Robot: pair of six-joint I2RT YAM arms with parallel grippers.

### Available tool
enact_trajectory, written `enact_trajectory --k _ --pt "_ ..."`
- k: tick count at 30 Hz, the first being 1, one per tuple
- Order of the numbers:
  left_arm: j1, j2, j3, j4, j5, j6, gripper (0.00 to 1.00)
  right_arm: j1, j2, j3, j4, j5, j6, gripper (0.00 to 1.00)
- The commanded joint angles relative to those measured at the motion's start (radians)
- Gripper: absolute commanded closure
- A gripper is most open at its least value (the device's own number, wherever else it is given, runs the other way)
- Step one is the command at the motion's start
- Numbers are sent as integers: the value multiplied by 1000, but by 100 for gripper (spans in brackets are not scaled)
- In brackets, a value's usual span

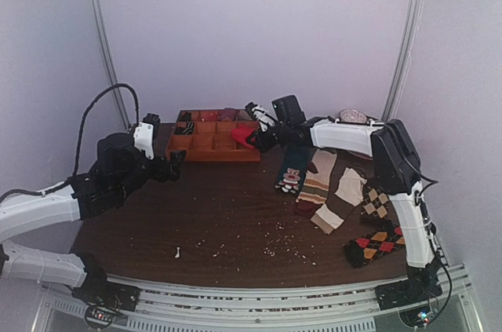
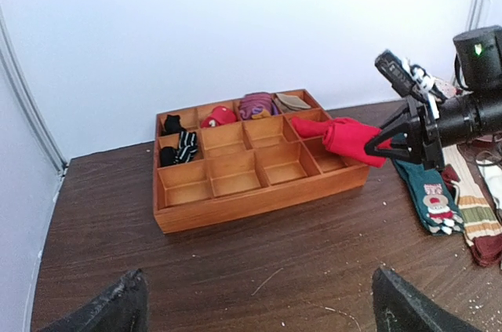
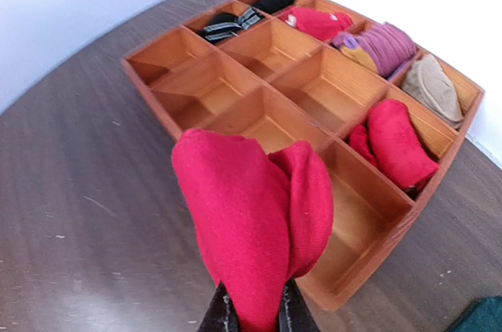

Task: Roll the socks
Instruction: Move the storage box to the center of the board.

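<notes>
1. Left gripper [image 2: 259, 293]: fingers wide apart, empty, hovering over table [image 1: 235, 214] well short of tray [image 2: 259, 208]. No backup if the roll lets go.
2. Right gripper [image 2: 390, 140]: fingers clamped on one end of socks [image 3: 251, 222], holding the red roll in the air at the tray's right end. Thin pinch, so free folds could slip or unroll.
3. Roll looks about over the wall of near-right cell [image 3: 357, 202]. Released here, it may catch the rim or land on the table.
4. Cell beyond holds another red bundle [image 3: 396, 144]. An overshoot stacks two.
</notes>
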Motion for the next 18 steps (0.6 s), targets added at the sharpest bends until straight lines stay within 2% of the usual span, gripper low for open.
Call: enact_trajectory --k 1,4,11,18 --pt "8 -16 -15 1 -119 -16 2 2 85 137 -81 124 -136 100" --pt "9 3 -10 -3 -108 -13 2 0 138 201 -92 165 -125 100" --pt "8 60 -10 2 -81 -9 2 0 194 234 -66 289 -82 100" --pt "8 74 -7 -2 -67 -3 2 -1 317 416 -220 313 -64 100"
